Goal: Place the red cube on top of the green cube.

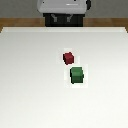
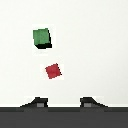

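The red cube sits on the white table just above the middle of the exterior frame. The green cube lies close below it and slightly toward the exterior view's right, a narrow gap between them. Nothing rests on either cube. In the wrist view the gripper holds nothing, its fingers spread wide apart, clear of both cubes. The robot base stands at the top edge of the exterior frame.

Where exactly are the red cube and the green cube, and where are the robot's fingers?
red cube [image 1: 68, 57]: exterior view, on its front face.
green cube [image 1: 77, 75]: exterior view, on its front face.
gripper [image 2: 63, 103]: wrist view, midway between the two dark fingertips, which stand apart with nothing between them.
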